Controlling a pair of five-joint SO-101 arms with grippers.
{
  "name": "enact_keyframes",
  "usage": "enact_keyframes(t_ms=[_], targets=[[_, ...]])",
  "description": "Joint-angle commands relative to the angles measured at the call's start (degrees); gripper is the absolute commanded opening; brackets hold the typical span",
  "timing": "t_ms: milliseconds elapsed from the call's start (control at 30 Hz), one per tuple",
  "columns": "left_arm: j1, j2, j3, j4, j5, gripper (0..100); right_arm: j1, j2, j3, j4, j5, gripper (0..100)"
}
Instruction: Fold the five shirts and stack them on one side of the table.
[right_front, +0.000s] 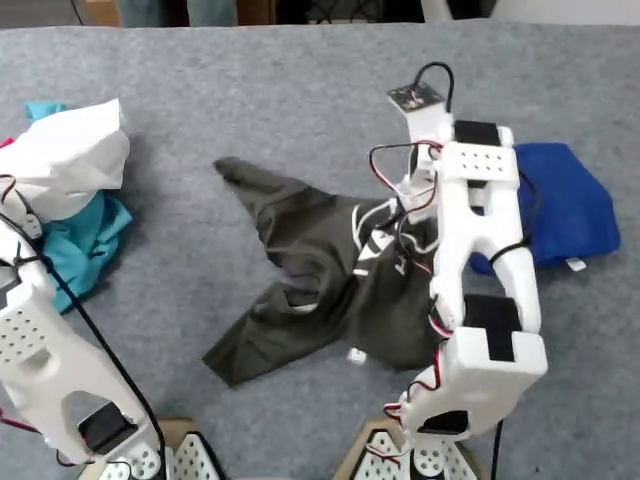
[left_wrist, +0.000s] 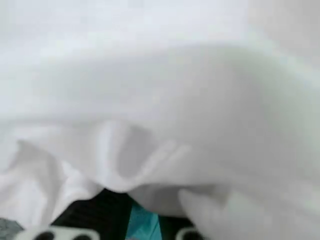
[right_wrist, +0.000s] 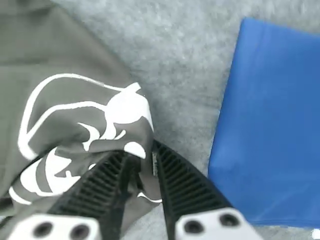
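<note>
Centre of grey worktop (right_front: 250, 90): dark olive shirt (right_front: 320, 290), crumpled, unfolded, sleeves splayed out. Right pincer (right_wrist: 145, 157) down on it, clamped on a fold of the olive cloth at the edge of its white print. On the right arm's side: blue shirt (right_front: 565, 205), folded flat, close beside the olive one, with a strip of bare worktop between them in the right wrist view. On the left arm's side: white shirt (right_front: 70, 155), bunched up, on top of a teal shirt (right_front: 85, 245) that lies in a heap. Left pincer (left_wrist: 132, 212) under the white cloth, a bit of teal showing below; apart or together, cannot tell.
</note>
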Motion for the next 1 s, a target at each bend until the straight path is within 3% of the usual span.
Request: enact_keyframes(t_ms=[0,200,433,533,667,800,967], targets=[[0.3,-0.4,-5.8,3.3,-1.1,3,-3.3,-0.8,-4.3,0.2,0.0,9.6],[2.6,-2.1,-10.3,10.8,-2.1,4,-6.7,-0.8,-9.4,2.7,-2.1,27.0],[2.9,-12.6,-3.7,10.8,-4.3,10,-8.6,-0.4,-24.8,14.8,-2.2,19.3],[3.3,-18.1,3.0,10.8,-4.3,10,-15.3,-0.1,-25.9,21.7,-2.1,13.8],[3.3,-25.1,11.9,9.8,-4.3,10,-25.7,-1.5,-19.8,22.0,-2.1,10.9],[0.3,-34.5,20.9,7.3,-6.2,9,-34.8,-2.2,-12.9,21.7,-2.1,19.7],[-2.4,-45.1,39.9,-2.3,-9.2,10,-42.8,-1.5,-3.9,18.7,-2.0,28.0]])
